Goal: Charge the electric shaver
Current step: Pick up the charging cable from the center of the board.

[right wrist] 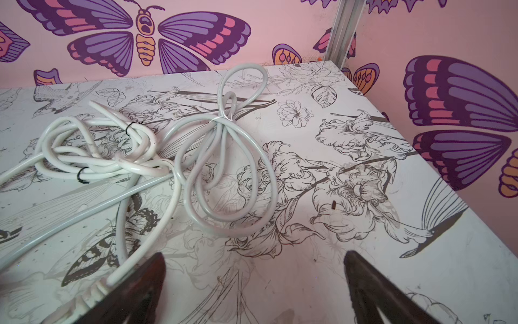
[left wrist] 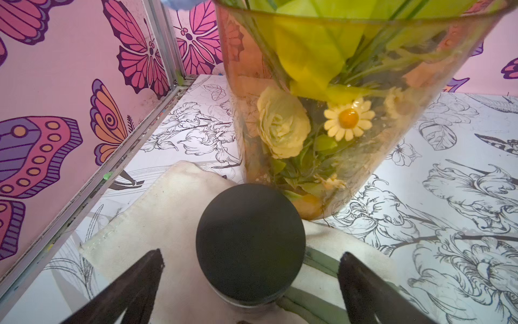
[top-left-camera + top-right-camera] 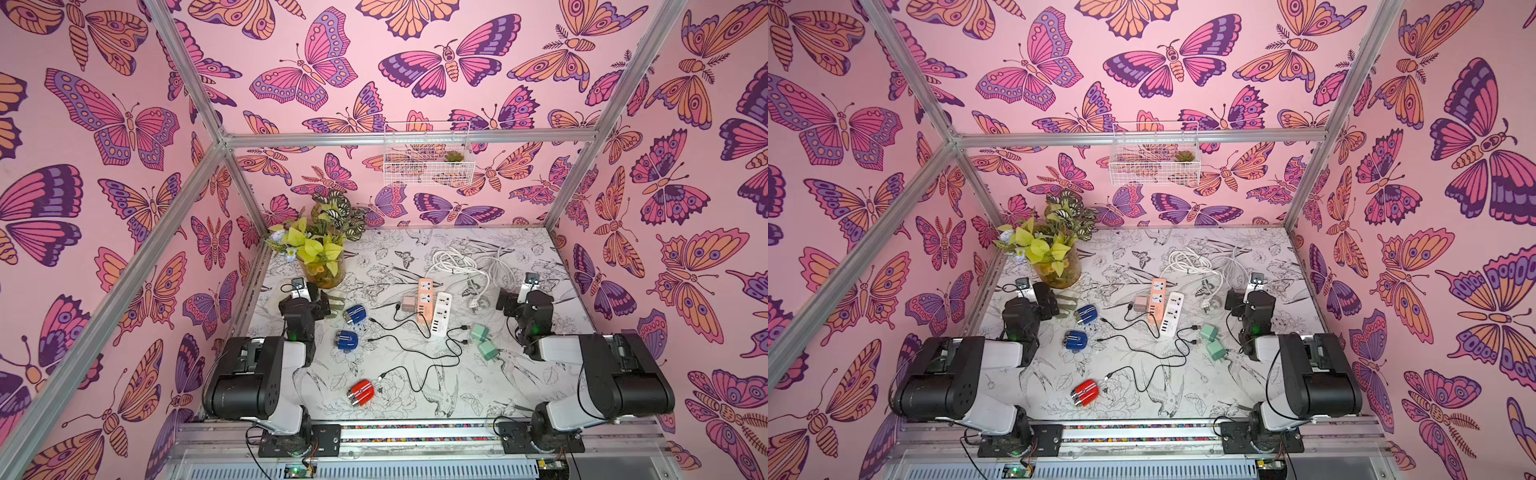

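Observation:
In both top views three small shavers lie on the table: two blue ones (image 3: 355, 314) (image 3: 347, 340) at the left and a red one (image 3: 360, 392) near the front. Black cables (image 3: 415, 353) wind between them; one plug end lies just beside the red shaver. An orange power strip (image 3: 424, 305) with a grey adapter (image 3: 409, 303) on its side lies next to a white strip (image 3: 441, 313). My left gripper (image 2: 251, 252) is open, its fingers either side of a black round lid, not touching it. My right gripper (image 1: 253, 254) is open over bare table.
A glass vase (image 3: 322, 270) of flowers stands close ahead of the left gripper, just behind a cream cloth (image 2: 168, 202). Two green adapters (image 3: 484, 340) lie at the right. Bundled white cords (image 1: 140, 157) lie ahead of the right gripper. A wire basket (image 3: 428, 162) hangs on the back wall.

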`<state>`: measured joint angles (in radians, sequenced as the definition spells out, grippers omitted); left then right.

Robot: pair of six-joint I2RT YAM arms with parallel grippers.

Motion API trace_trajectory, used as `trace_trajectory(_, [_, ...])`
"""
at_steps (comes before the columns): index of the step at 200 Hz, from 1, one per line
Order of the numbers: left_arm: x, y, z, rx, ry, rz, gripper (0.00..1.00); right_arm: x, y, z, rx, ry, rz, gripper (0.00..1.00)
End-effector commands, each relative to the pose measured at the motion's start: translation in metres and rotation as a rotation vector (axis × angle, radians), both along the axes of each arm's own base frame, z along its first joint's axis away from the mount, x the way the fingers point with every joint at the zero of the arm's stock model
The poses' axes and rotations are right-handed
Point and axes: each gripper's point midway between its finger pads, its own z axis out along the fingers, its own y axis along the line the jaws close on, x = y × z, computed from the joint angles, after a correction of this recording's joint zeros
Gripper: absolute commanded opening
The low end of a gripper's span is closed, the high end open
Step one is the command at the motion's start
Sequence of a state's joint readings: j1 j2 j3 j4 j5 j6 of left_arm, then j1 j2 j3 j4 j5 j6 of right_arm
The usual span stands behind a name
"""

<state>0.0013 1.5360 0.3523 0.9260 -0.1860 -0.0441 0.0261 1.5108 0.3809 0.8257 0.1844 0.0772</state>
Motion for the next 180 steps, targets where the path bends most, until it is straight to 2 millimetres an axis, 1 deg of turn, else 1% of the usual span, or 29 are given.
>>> trace_trajectory(1, [0.001,-0.001,0.0,0.011,0.001,-0.006,0.99,0.004,0.002,0.007,-0.011,-0.014,0.014,0.99])
trace_trajectory(119, [0.0,-0.001,-0.001,0.01,0.003,-0.005,0.99,0.005,0.002,0.007,-0.01,-0.014,0.013,0.99])
trace_trajectory(126, [0.0,-0.001,-0.001,0.011,0.0,-0.007,0.99,0.004,0.001,0.007,-0.011,-0.014,0.012,0.99])
trace_trajectory(135, [0.0,-0.005,0.005,0.02,-0.019,-0.028,0.99,0.004,0.003,0.008,-0.012,-0.019,0.016,0.99])
trace_trajectory(144, [-0.002,-0.008,0.015,0.046,-0.026,-0.024,0.99,0.01,0.007,0.024,-0.027,-0.057,0.039,0.99])
trace_trajectory(145, [-0.003,-0.008,0.017,0.05,-0.027,-0.021,0.99,0.01,0.008,0.024,-0.031,-0.046,0.041,0.99])
trace_trajectory(153, [-0.006,-0.011,0.033,0.098,-0.04,0.008,0.99,0.012,0.013,0.041,-0.077,0.002,0.03,0.99])
trace_trajectory(159, [-0.01,-0.014,0.047,0.146,-0.052,0.039,0.99,0.013,0.01,0.063,-0.105,0.024,-0.034,0.99])
trace_trajectory(162, [-0.012,-0.016,0.054,0.167,-0.059,0.053,0.99,0.015,0.009,0.078,-0.104,0.022,-0.064,0.99])
trace_trajectory(166, [-0.014,-0.018,0.067,0.186,-0.081,0.074,0.99,0.016,0.008,0.094,-0.089,0.027,-0.087,0.99])
trace_trajectory(167, [-0.014,-0.018,0.069,0.19,-0.083,0.078,0.99,0.017,0.008,0.098,-0.081,0.025,-0.091,0.99])
trace_trajectory(168, [-0.015,-0.019,0.077,0.19,-0.103,0.084,0.99,0.018,0.009,0.105,-0.072,0.015,-0.095,0.99])
trace_trajectory(172, [-0.018,-0.021,0.097,0.191,-0.148,0.104,0.99,0.021,0.01,0.126,-0.028,-0.004,-0.109,0.99])
trace_trajectory(174, [-0.02,-0.022,0.101,0.196,-0.145,0.112,0.99,0.021,0.01,0.134,-0.005,-0.009,-0.117,0.99])
trace_trajectory(180, [-0.024,-0.025,0.121,0.188,-0.173,0.143,0.99,0.023,0.008,0.165,0.096,-0.04,-0.169,0.99])
